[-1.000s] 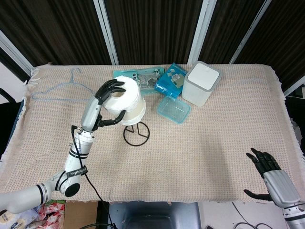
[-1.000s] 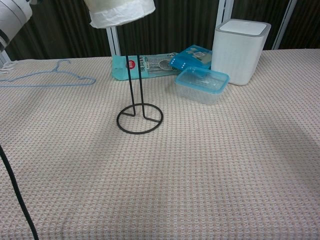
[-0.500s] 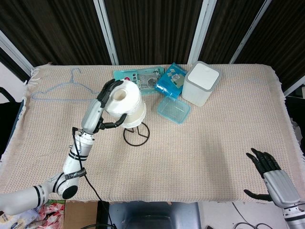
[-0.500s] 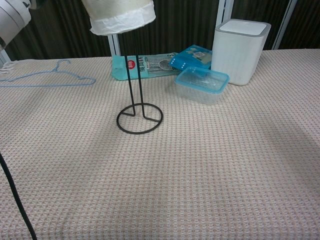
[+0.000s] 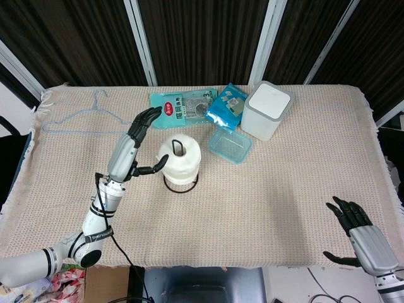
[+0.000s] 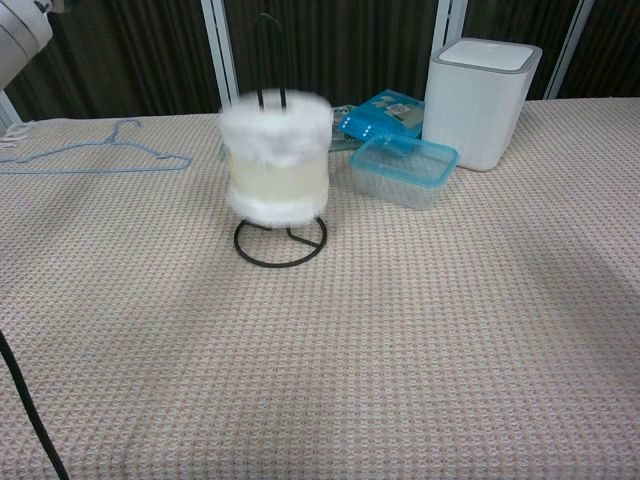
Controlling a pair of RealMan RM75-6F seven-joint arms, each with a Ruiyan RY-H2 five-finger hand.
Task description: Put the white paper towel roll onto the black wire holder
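Note:
The white paper towel roll [image 5: 180,161] is threaded on the black wire holder [image 5: 180,184], motion-blurred in the chest view [image 6: 277,158] with a gap still showing above the holder's ring base [image 6: 280,243]. The wire loop [image 6: 269,50] sticks out above the roll. My left hand [image 5: 140,139] is beside the roll on its left, fingers spread and off it, thumb near its side. My right hand [image 5: 353,228] hovers open above the table's near right corner.
A white lidded bin [image 5: 267,110], a clear box with blue lid [image 5: 230,144], blue packets [image 5: 226,105] and a teal pack [image 5: 183,106] lie behind the holder. A blue wire hanger [image 5: 79,120] lies at the far left. A black cable [image 6: 25,410] hangs at left.
My left hand let go of the roll and opened. The roll dropped down the holder's wire and is still falling, blurred. The right hand has not moved.

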